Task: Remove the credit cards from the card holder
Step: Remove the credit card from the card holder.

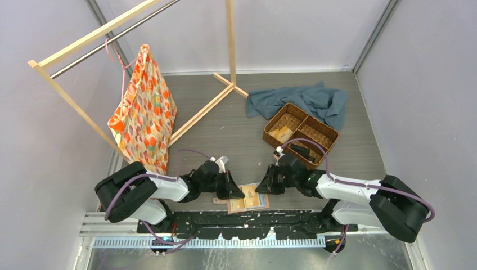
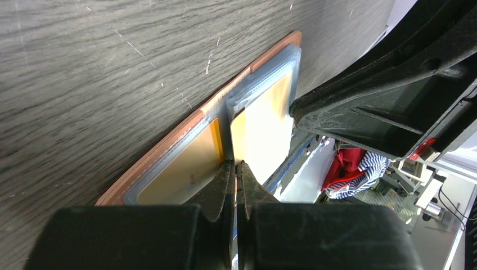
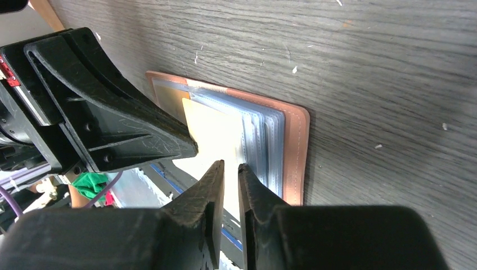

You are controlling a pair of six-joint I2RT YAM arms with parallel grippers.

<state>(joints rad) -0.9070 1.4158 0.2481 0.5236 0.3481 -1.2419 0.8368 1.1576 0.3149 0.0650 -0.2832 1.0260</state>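
Both arms reach low from their bases and converge at the middle of the table's near edge, elbows out, wrists angled down and inward so that the two grippers face each other over the card holder. This holder lies open and flat at that edge, its salmon cover down and its clear sleeves up. The left gripper has its jaws pressed together, with the tips at the central fold between the sleeves. The right gripper has its jaws a narrow slit apart at the holder's far side, over a pale sheet. Whether that sheet's edge is pinched between them cannot be told. Tan-gold credit cards show through the sleeves. Their number is hard to judge, since the sleeves overlap and both wrist views cut off the holder's near side behind the fingers. In the top view the grippers cover the holder's far corners. Toward the far right corner stand a woven basket and a blue cloth. A floral bag hangs from a wooden rack at the far left.
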